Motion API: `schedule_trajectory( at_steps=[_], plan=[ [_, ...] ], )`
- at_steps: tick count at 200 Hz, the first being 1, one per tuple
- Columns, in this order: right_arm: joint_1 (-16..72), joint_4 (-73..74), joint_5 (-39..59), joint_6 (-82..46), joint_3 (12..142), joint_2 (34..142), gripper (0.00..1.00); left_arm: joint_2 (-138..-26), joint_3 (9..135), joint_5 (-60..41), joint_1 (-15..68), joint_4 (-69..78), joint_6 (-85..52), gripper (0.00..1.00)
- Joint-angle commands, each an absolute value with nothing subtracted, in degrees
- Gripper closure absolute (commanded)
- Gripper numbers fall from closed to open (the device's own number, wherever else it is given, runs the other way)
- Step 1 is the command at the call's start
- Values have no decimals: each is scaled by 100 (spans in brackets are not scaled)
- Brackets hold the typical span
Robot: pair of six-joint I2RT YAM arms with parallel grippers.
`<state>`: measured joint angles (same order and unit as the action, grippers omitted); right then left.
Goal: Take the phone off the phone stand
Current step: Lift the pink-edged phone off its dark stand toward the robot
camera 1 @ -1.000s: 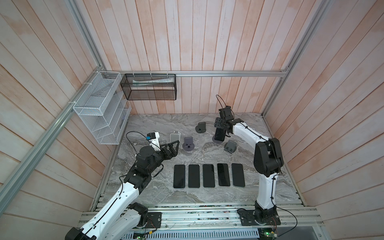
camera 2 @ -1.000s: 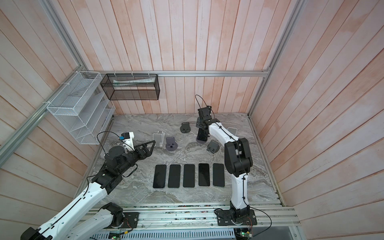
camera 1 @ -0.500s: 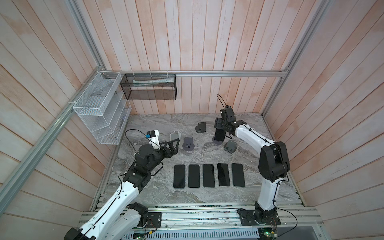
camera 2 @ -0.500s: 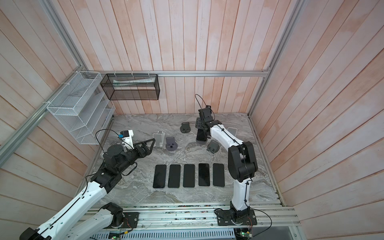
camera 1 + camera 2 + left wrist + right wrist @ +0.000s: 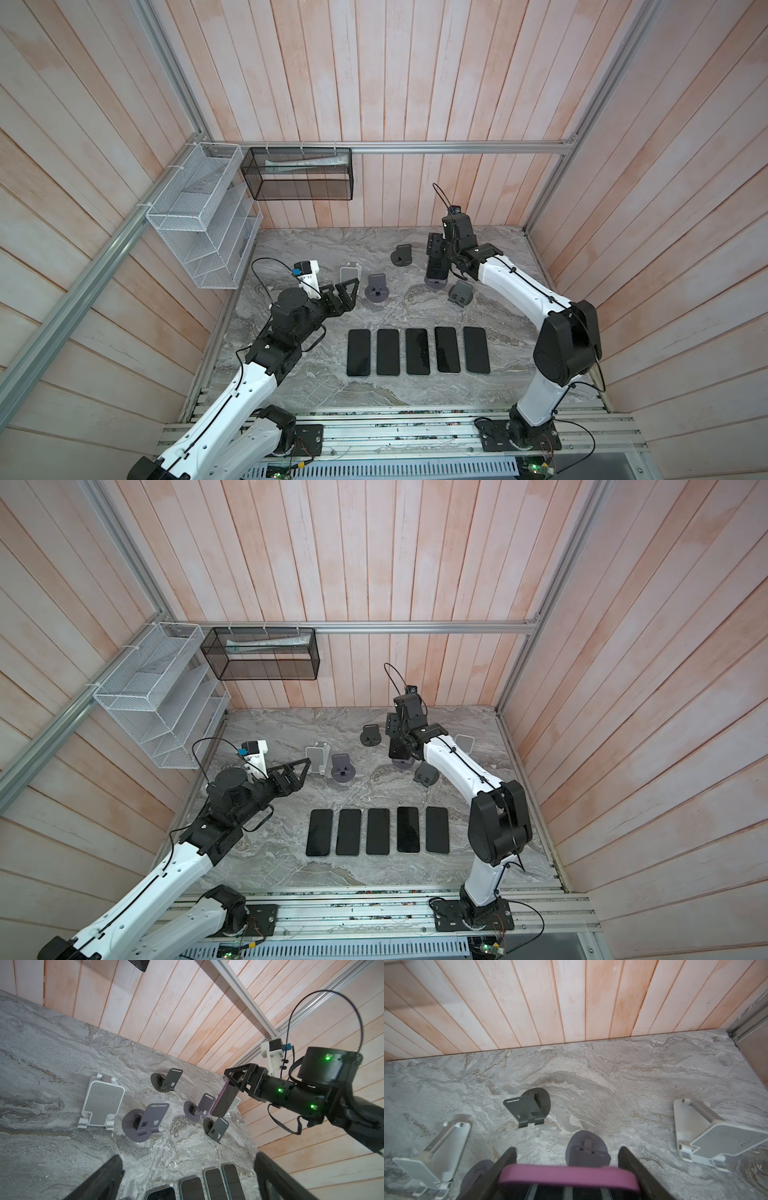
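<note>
Swings elbow further outward, clamping purple-cased dark phone in right gripper, easing it off round purple-grey stand; holds left gripper agape.

Both top views look steeply down from high, sharing the tabletop; wrist cameras sit low, close.

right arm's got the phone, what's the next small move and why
Probably lift it straight up a little. The right gripper has its jaws shut on the phone, but its lower end hangs close to the purple stand, so carrying it sideways toward the row of phones now might snag it.
</note>
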<state>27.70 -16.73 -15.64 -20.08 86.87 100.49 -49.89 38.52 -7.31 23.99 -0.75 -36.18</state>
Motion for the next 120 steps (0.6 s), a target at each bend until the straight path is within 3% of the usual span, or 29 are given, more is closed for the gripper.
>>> schedule_trajectory(
  at_steps=[1, 120],
  plan=[
    [3018, -1683, -1714, -1971, 8675, 9894, 43, -4878, 3944, -782, 2373, -209, -3556, 0],
    [3603, -1577, -1180, -2483, 8820, 11125, 43, -4723, 3844, -827, 2373, -575, -3670, 0]
  ],
)
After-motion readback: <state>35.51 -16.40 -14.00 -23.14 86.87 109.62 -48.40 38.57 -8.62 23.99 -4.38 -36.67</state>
